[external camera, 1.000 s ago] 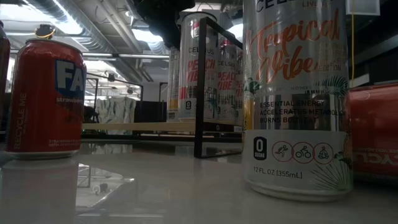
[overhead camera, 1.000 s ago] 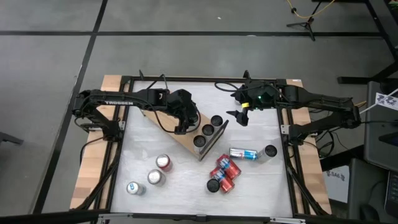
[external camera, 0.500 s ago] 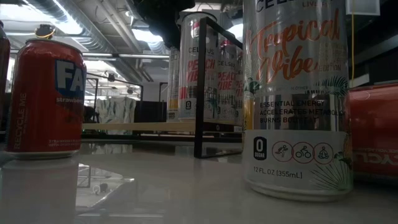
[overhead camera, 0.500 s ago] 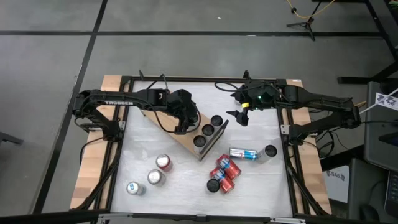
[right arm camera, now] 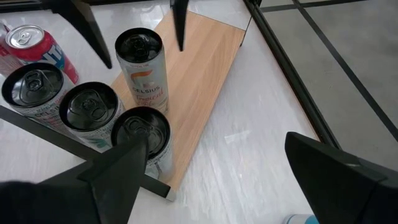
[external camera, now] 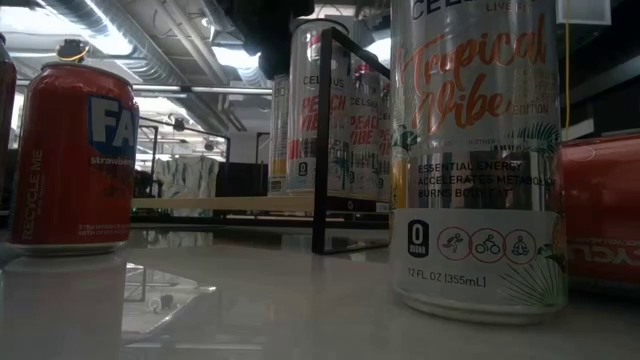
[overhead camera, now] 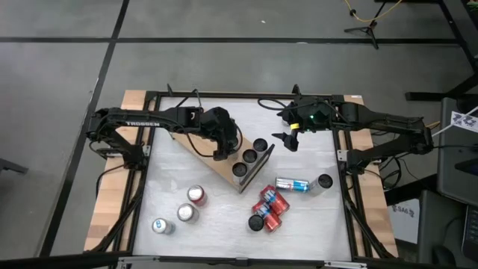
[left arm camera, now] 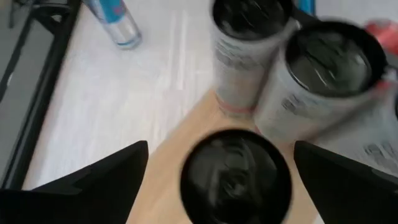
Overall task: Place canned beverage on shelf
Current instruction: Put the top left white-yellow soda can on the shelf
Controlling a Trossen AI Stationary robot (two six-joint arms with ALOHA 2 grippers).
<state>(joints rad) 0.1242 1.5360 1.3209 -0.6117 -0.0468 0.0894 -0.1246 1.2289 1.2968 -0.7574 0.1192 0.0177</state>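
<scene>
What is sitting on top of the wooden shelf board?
Four upright Celsius cans stand on the shelf: three clustered at one end, and a fourth can apart, between the open left tool. The board under them is visible.

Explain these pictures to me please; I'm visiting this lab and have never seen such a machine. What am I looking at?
Two dark robot arms work at a white tabletop. One camera looks down from above, one sits at table height, and one rides on each wrist. The left arm's tool hangs open over a black-topped can standing on the light-wood shelf board, not gripping it. Three more upright cans stand on the board. The right arm's tool waits open and empty near the shelf. Loose cans, some red, stand or lie on the table.
</scene>
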